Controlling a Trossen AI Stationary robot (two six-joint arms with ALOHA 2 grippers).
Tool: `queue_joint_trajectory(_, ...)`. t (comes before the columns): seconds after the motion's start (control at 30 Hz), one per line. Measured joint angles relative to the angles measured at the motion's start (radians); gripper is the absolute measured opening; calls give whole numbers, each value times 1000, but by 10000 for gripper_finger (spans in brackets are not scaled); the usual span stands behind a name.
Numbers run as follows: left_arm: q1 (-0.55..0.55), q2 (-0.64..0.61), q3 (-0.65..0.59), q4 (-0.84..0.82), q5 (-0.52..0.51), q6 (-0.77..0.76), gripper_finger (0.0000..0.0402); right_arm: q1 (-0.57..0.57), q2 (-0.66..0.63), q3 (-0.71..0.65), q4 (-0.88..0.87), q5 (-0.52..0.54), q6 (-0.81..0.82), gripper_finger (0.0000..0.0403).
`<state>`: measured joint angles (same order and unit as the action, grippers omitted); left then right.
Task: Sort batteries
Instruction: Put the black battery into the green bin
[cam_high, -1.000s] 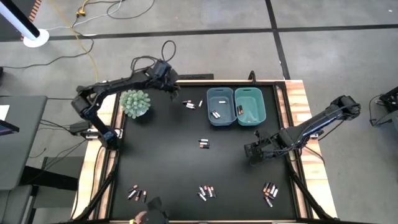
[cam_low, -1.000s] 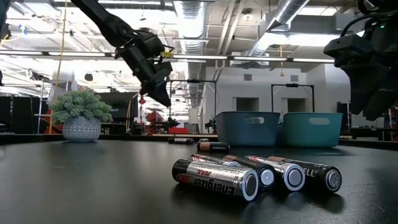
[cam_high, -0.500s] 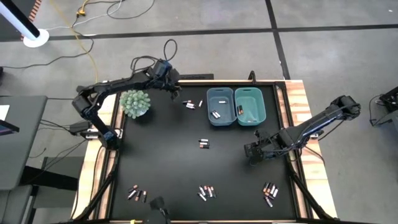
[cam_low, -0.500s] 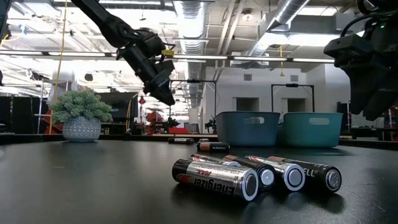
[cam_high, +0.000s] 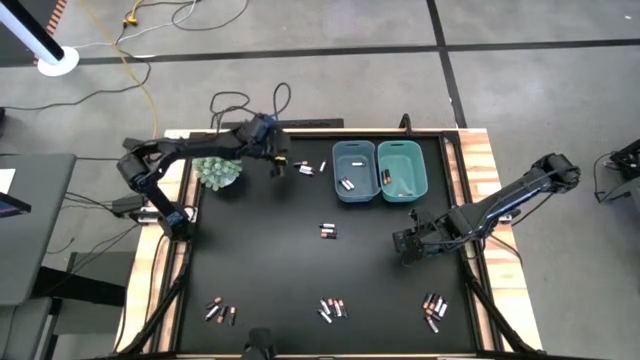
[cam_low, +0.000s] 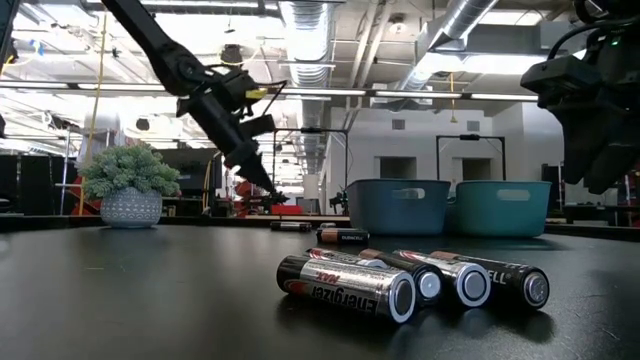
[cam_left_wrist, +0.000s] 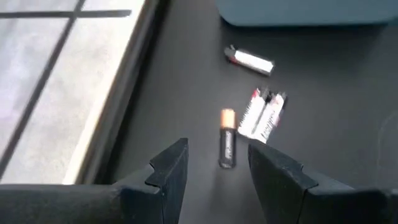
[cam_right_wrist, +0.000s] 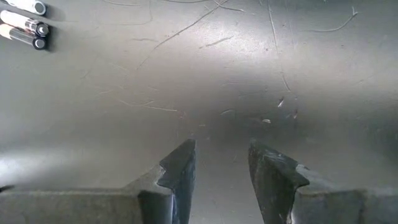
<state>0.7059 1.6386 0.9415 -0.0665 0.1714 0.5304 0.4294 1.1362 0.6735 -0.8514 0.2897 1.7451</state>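
Fingers of the left gripper stand open above and short of 1 dark battery; center, descend, then close.

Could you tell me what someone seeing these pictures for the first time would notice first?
Probably the left gripper, reaching down at the table's far-left side with open fingers above and short of a dark, copper-ended battery. Two blue bins sit side by side at the far edge, each with a few batteries inside. Small battery clusters dot the black table, one cluster right before the low camera, while the right gripper waits near the right side.
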Motion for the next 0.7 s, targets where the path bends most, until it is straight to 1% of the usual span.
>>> queue_joint_trajectory(0.13,4,51,-19,15,7,4,161,0,0,0,0,0,0,163)
queue_joint_trajectory(0.33,4,160,16,30,6,-5,161,0,0,-1,3,0,8,163)
queue_joint_trajectory(0.5,5,199,28,45,4,11,161,0,0,-1,27,0,10,163)
queue_joint_trajectory(0.7,5,235,30,103,22,30,161,0,0,-1,27,0,16,163)
